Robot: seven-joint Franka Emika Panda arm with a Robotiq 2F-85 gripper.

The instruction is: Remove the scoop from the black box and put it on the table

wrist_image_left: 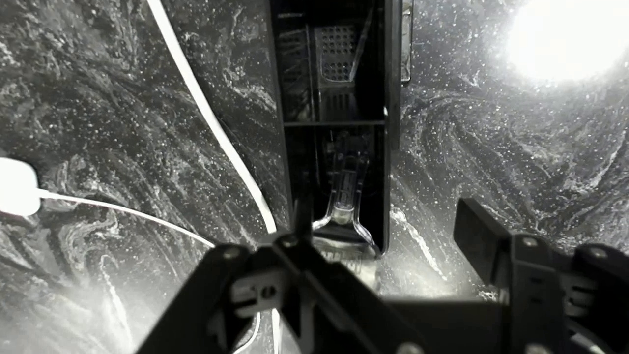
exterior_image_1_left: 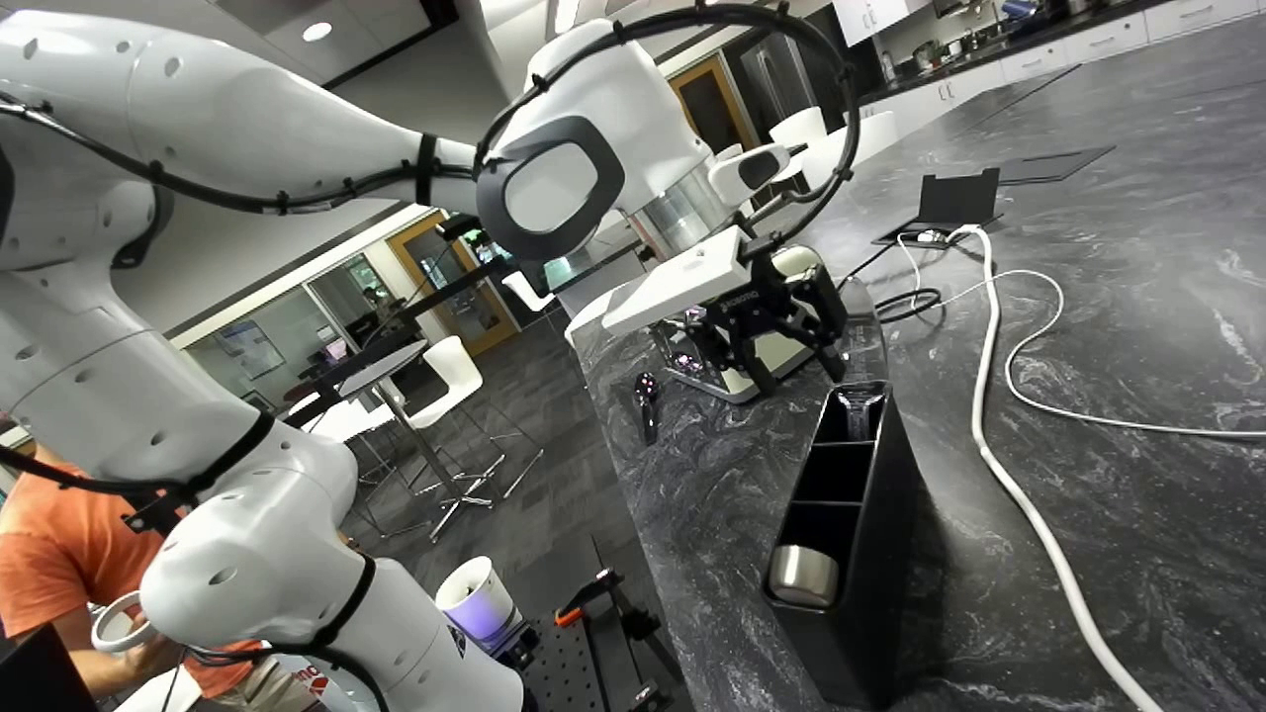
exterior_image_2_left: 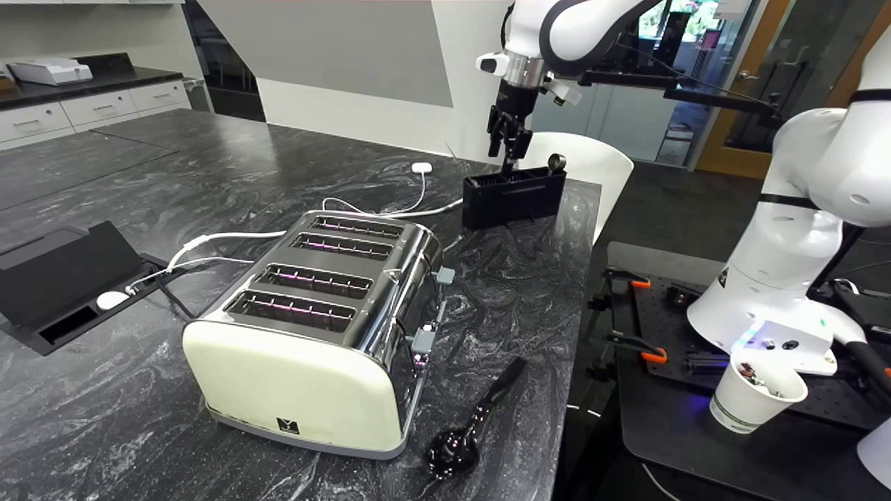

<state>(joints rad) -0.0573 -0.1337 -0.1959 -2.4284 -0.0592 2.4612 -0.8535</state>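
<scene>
Currently, scoop: in the black box, end compartment, opposite end from the round metal piece; clear/silvery, narrow part seems to run down inside, wide end partly hidden.
Scoop pick step: lining up before the grasp, my read; lifting out and placing not done.
Next move on scoop: probably shift sideways to centre over it, come down, close on it, lift straight up past the walls, then set it down. Watch a finger catching the rim.
Fingers: spread wide, pinching nothing; hover over the scoop's end of the black box.
Scoop vs fingers: between them in the wrist view but off-centre, nearer the finger that overlaps the long wall; other finger sits out over the table. Looks apart; height gap, cannot tell.
Black box: upright on the table, white cable near it.
Toaster: cream toaster apart from the box, black spoon lying near it.
</scene>
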